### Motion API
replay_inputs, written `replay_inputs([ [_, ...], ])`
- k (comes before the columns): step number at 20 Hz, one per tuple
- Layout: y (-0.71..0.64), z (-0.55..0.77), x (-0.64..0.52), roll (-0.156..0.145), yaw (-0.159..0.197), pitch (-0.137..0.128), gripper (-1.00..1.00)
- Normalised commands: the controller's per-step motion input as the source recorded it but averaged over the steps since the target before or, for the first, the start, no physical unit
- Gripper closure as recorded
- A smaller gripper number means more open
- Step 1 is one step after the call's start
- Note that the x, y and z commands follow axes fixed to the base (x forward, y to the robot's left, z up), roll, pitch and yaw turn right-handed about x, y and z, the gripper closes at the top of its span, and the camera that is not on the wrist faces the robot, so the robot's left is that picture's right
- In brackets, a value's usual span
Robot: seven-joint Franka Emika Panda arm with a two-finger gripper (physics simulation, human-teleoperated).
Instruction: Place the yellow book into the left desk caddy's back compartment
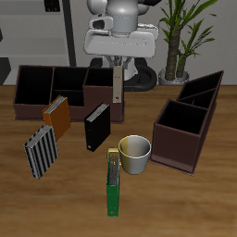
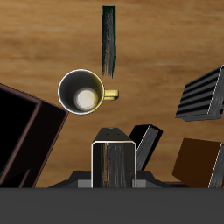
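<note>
My gripper [image 1: 118, 65] is shut on the yellow book [image 1: 118, 85], a thin pale beige book that hangs upright below the fingers, above the table near the long dark box. In the wrist view the book [image 2: 114, 162] fills the gap between my fingers [image 2: 96, 166]. The left desk caddy [image 1: 188, 125], dark maroon-brown with several compartments, stands apart from the gripper across the table. Its back compartment [image 1: 204, 91], with the taller slanted walls, is open and empty. A corner of the caddy [image 2: 22, 131] shows in the wrist view.
A long three-compartment dark box [image 1: 56, 85] stands at the back. An orange-brown book [image 1: 57, 113], a black book [image 1: 96, 127] and a grey striped book [image 1: 41, 150] lie beside it. A yellow and white mug [image 1: 135, 153] and a green book [image 1: 113, 180] sit nearer the front edge.
</note>
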Motion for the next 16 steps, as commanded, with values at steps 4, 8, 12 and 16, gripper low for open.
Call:
replay_inputs([
  [4, 0.31, 0.14, -0.23, 0.0, -0.083, -0.027, 1.0],
  [8, 0.2, 0.02, -0.16, 0.001, -0.056, -0.01, 1.0],
  [12, 0.14, 0.06, -0.18, -0.006, -0.083, -0.016, 1.0],
  [16, 0.27, 0.03, -0.18, 0.033, -0.038, -0.015, 1.0],
])
